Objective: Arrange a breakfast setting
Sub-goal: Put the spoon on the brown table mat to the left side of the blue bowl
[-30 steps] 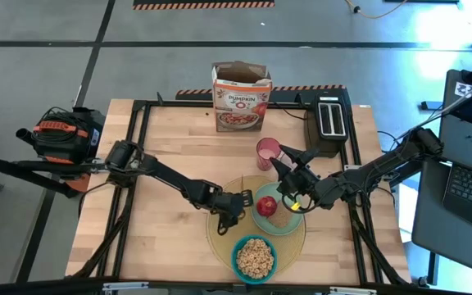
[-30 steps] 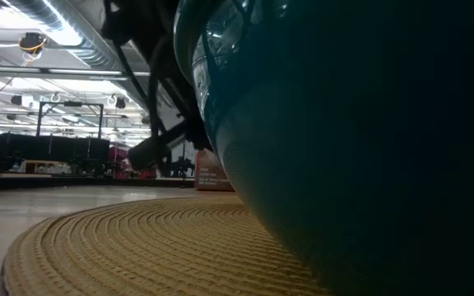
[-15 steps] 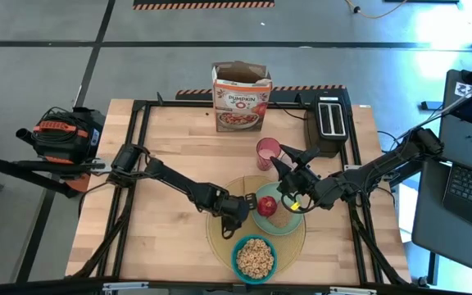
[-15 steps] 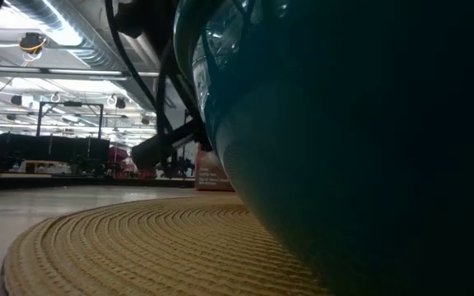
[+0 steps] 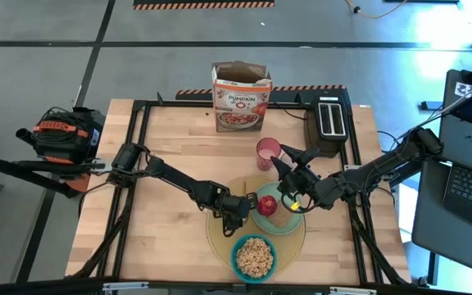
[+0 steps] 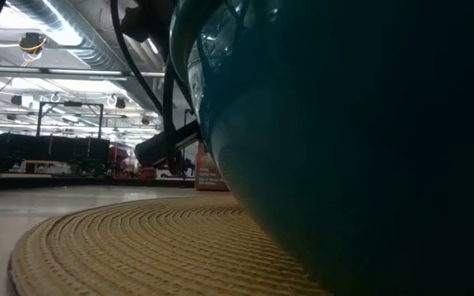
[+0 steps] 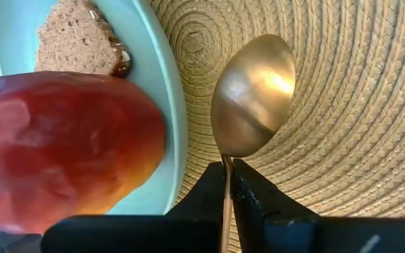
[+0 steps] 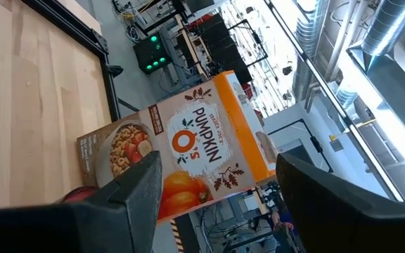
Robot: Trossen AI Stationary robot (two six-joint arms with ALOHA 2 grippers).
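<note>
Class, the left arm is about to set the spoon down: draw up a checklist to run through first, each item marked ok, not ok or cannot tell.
1. Left gripper shut on the gold spoon: ok.
2. Spoon over the round yellow placemat: ok.
3. Spoon clear of the pale green plate: ok.
4. Red apple and brown toast on plate: ok.
5. Blue bowl on placemat: ok.
6. Right gripper clear of the spoon's spot: cannot tell.

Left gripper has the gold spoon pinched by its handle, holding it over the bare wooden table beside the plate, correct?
Not quite. The left gripper does pinch the gold spoon by its handle, but over the round yellow placemat, not bare wood, beside the pale green plate. The left wrist view shows it.
</note>
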